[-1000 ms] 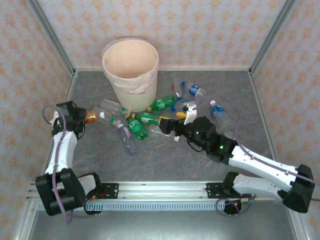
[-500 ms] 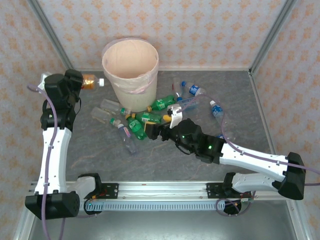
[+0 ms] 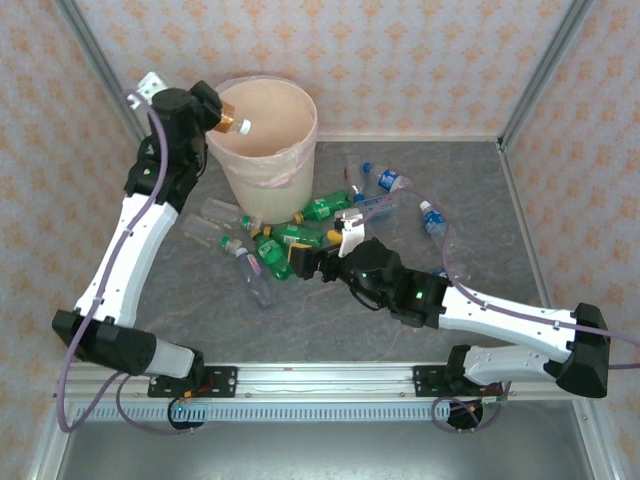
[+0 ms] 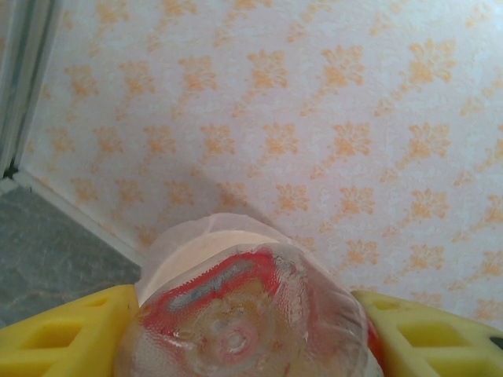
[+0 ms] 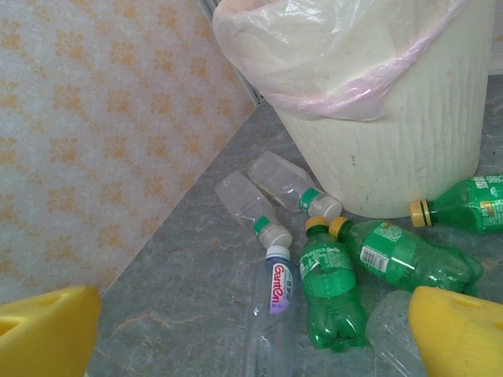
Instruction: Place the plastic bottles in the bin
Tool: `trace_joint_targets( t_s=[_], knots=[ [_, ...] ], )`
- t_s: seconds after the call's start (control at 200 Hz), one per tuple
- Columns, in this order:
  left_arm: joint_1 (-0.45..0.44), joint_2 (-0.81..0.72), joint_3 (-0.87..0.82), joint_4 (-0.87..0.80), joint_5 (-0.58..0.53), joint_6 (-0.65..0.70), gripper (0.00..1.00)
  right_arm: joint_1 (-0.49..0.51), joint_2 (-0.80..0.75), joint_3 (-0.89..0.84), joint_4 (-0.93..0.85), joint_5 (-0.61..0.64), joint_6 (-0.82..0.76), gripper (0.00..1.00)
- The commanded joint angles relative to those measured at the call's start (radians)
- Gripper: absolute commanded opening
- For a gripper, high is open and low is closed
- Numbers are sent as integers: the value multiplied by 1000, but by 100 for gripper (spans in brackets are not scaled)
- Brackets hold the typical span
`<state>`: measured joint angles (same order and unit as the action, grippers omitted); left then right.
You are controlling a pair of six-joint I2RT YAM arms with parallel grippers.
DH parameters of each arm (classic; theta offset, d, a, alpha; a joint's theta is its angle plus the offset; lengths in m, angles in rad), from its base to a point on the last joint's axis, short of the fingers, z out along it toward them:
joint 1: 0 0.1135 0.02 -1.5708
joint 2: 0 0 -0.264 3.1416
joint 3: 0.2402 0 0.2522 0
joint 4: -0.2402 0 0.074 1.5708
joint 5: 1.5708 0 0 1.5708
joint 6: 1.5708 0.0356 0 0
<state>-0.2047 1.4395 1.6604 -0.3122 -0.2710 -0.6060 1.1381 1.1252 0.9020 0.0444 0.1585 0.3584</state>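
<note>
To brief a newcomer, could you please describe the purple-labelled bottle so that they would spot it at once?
Start at the big cream bin at the back of the table, then drop to the bottles lying at its foot. At the near left edge of that heap lies the purple-labelled bottle: clear, long and narrow, beside stubbier green bottles.

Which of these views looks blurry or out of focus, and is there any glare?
Left wrist: the held bottle sits so close it looks soft, the wallpaper behind is crisper. Right wrist: the yellow fingers blur at the corners, the green bottles and bin are sharp. Top external: even light, faint shadows, no strong glare.
</note>
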Motion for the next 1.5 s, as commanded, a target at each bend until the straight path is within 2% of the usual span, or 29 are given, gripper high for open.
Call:
trace_joint_targets(
  t_s=[0.0,0.27,0.676,0.806,0.866,1.061,1.276,1.386,1.497],
  knots=[
    [-62,60,91,51,-131,210,56,9,1,29,-13,35,8,100],
    [-164,199,165,97,-270,445,57,10,-11,28,-37,45,13,100],
    [-256,318,219,110,-381,636,58,11,-15,21,-40,50,15,100],
    [-259,319,225,97,-369,633,59,10,-8,26,-44,45,16,100],
    [-261,315,225,85,-354,629,62,11,-10,22,-39,42,18,100],
    [-268,316,243,55,-348,627,87,11,-3,11,-26,38,20,100],
    [-280,298,265,-1,-333,587,91,12,1,11,-31,39,25,100],
    [-284,254,244,-36,-307,534,99,11,8,9,-29,38,31,100],
    [-283,179,182,-52,-261,470,99,12,23,15,-26,30,35,100]
  ],
)
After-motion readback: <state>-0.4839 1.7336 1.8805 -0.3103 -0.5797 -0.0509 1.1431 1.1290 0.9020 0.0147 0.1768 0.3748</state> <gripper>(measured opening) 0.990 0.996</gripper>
